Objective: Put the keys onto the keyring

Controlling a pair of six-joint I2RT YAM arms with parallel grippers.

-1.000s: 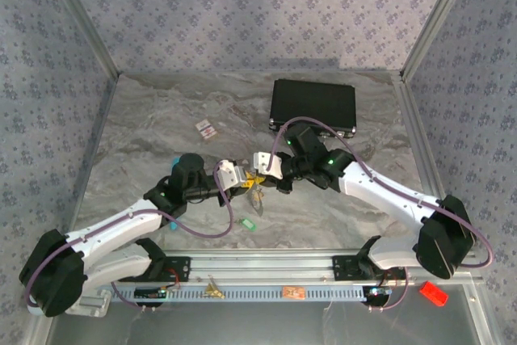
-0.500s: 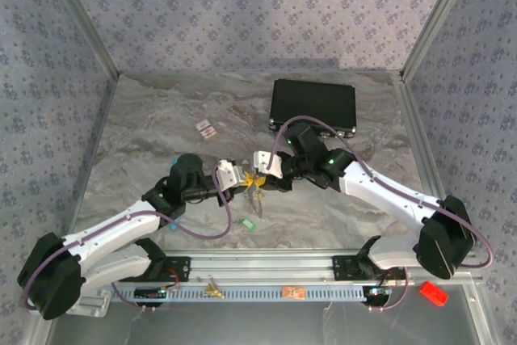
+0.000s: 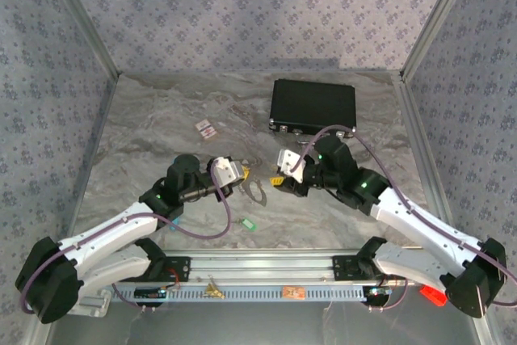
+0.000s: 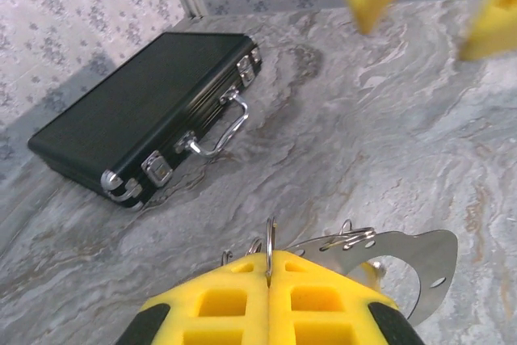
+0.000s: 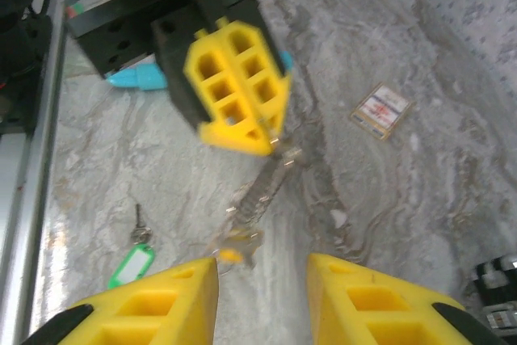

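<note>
My left gripper (image 3: pixel 236 174) is shut on a thin wire ring of the silvery keyring (image 3: pixel 255 192); its yellow pads (image 4: pixel 315 296) pinch the ring edge-on. The keyring's flat silvery part (image 4: pixel 420 250) sticks out to the right of those pads. In the right wrist view the keyring (image 5: pixel 262 187) hangs blurred from the left gripper (image 5: pixel 238 90), with a yellow-headed key (image 5: pixel 230 254) at its lower end. The green-headed key (image 3: pixel 248 222) lies on the table, apart from both arms. My right gripper (image 3: pixel 283 179) stands open just right of the keyring, its fingers (image 5: pixel 161 305) holding nothing.
A black case (image 3: pixel 313 105) lies at the back right, its handle (image 4: pixel 222 131) facing the grippers. A small red-and-white card (image 3: pixel 206 128) lies at the back left. A teal pen (image 5: pixel 149 78) lies by the left arm. The metal rail (image 3: pixel 266 268) runs along the near edge.
My right gripper has opened and drawn back to the right, away from the keyring. The left gripper stays shut on the keyring and has shifted slightly back.
</note>
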